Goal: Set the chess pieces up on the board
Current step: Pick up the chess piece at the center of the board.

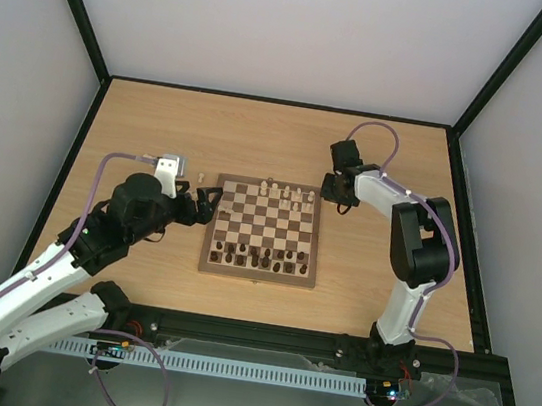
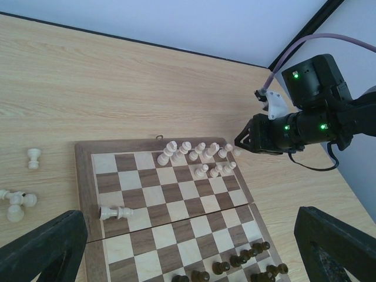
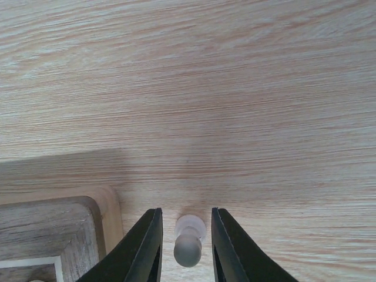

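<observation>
Left gripper (image 1: pixel 206 204) hangs wide open and empty at the chessboard's (image 1: pixel 209 255) left edge, with loose pale chessmen (image 2: pixel 16 202) on the table beside it. Off the board's far right corner, the right gripper (image 3: pixel 187 212) straddles a pale pawn (image 3: pixel 189 241), jaws narrow with slim gaps either side. A centred squeeze should avoid tipping it.

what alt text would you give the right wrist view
A pale chess piece sits on the wooden table between the right gripper's two dark fingers, with a small gap on each side. The board's corner shows at lower left.
</observation>
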You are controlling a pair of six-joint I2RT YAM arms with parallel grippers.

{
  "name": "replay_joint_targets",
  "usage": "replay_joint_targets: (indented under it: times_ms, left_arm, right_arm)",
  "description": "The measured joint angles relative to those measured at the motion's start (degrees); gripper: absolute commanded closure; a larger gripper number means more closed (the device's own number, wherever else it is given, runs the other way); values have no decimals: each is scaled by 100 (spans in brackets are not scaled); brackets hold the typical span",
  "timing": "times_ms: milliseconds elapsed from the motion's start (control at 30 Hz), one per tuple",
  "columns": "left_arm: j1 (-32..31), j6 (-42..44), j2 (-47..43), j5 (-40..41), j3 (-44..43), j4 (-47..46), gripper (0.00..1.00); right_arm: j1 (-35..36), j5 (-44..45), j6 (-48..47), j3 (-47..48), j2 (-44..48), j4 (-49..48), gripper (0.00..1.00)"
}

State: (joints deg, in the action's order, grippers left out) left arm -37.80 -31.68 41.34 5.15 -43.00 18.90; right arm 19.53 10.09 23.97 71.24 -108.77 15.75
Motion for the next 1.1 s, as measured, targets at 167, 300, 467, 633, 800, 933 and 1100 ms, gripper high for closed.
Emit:
replay_joint_targets:
  times_ms: [167, 300, 467, 633, 800, 933, 1100]
  left_arm:
    - [0, 11, 4, 2, 0, -17, 1]
    - [0, 20, 7, 0, 0, -26, 1]
    - [0, 20, 22, 2, 0, -68, 1]
    - [0, 20, 33, 0, 2, -98, 1]
    - [0, 17, 33, 0, 2, -109, 0]
    - [0, 17, 33, 0, 2, -129, 1]
    - [0, 17, 33, 0, 13, -136, 1]
  right_arm:
    - [11, 101, 0, -13, 0, 4, 77]
    - [33, 140, 0, -68, 0, 7, 78]
    - [74, 153, 0, -179, 2, 11, 84]
    - [98, 184, 0, -205, 2, 17, 92]
    - [107, 225, 0, -212, 42, 22, 96]
    - [122, 262, 0, -245, 219, 66, 96]
    - [203, 337, 0, -264, 599, 160, 96]
